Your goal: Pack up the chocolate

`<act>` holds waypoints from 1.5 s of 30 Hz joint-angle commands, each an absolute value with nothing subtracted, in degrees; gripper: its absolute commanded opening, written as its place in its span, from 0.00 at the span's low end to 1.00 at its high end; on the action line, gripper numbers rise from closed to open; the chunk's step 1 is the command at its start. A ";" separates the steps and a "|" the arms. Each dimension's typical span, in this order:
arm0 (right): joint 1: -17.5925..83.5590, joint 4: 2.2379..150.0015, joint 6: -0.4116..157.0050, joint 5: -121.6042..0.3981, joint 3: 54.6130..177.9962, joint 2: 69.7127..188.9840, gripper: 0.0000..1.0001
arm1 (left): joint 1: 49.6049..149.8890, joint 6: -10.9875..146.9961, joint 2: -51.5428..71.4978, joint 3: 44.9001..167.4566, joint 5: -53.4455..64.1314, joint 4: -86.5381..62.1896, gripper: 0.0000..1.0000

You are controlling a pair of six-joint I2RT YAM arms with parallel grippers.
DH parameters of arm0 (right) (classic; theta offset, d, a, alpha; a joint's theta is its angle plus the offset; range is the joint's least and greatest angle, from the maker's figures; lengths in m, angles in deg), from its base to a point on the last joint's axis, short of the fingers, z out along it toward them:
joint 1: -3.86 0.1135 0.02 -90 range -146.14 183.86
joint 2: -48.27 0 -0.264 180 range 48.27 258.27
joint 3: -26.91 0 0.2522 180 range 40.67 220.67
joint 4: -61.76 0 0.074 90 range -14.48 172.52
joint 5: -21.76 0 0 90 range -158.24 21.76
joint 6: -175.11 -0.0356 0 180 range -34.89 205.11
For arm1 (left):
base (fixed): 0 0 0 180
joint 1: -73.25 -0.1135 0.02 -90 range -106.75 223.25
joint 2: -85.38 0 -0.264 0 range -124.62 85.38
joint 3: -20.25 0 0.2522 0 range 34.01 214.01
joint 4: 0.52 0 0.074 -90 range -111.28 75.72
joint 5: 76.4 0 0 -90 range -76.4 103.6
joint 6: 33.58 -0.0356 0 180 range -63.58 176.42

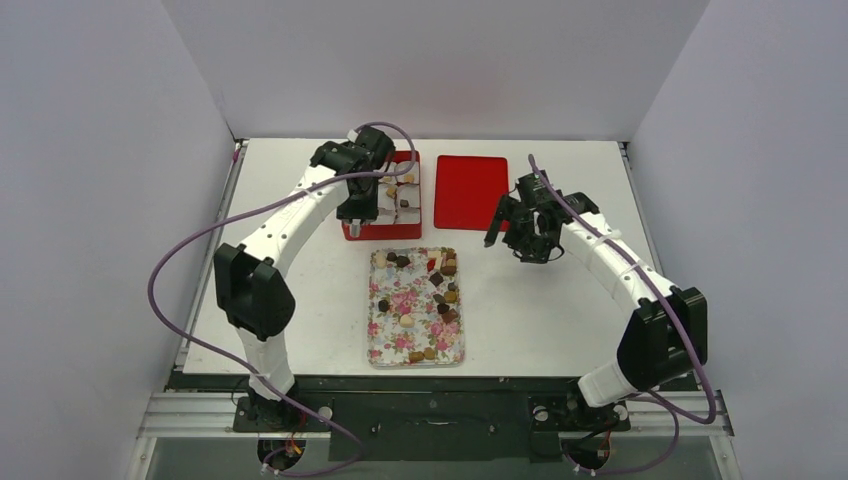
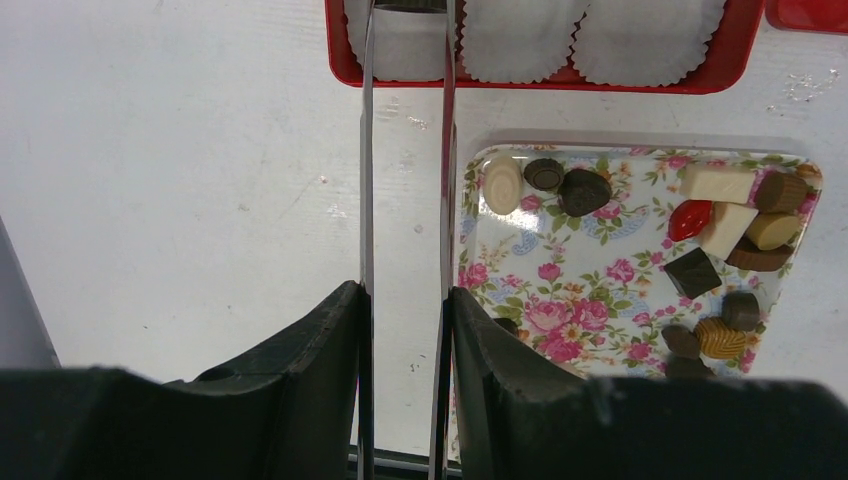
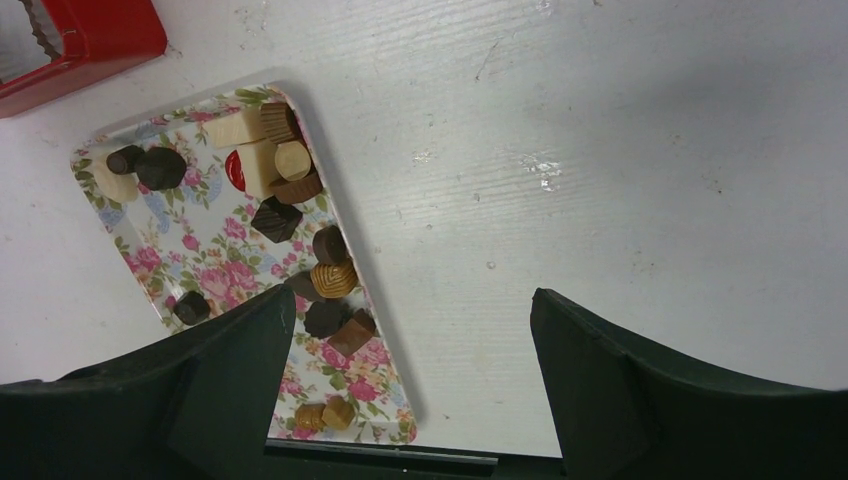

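Note:
The chocolate [image 1: 445, 268] lies as several dark, tan and cream pieces, one red, on the floral tray [image 1: 395, 322]; a few pieces [image 1: 392, 190] sit in the red box [image 1: 380, 233]. My left gripper [image 1: 358, 215] is shut on metal tongs [image 2: 366, 200], whose blades reach over the box's near left paper cup [image 2: 400, 45]; their tips are cut off at the frame edge. The left gripper [image 2: 405, 295] is above the near left part of the red box. My right gripper [image 3: 412, 300] is open and empty, above the table just right of the tray [image 3: 215, 250] and chocolates [image 3: 333, 278].
A flat red lid [image 1: 472, 190] lies right of the red box. White paper cups [image 2: 520, 35] line the box's near row. White walls close in the table on three sides.

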State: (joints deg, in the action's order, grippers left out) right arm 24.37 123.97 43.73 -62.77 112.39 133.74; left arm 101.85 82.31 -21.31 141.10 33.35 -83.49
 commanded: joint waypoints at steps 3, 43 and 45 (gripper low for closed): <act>23.73 122.85 44.17 -61.63 115.15 135.74 0.83 | 100.96 80.40 -23.73 144.03 35.26 -81.27 0.27; 22.45 122.97 45.21 -60.68 116.71 138.05 0.83 | 100.76 80.68 -25.25 145.87 36.71 -85.86 0.37; 22.40 122.91 45.21 -60.64 116.63 137.87 0.83 | 100.80 80.69 -25.03 145.82 36.72 -85.90 0.38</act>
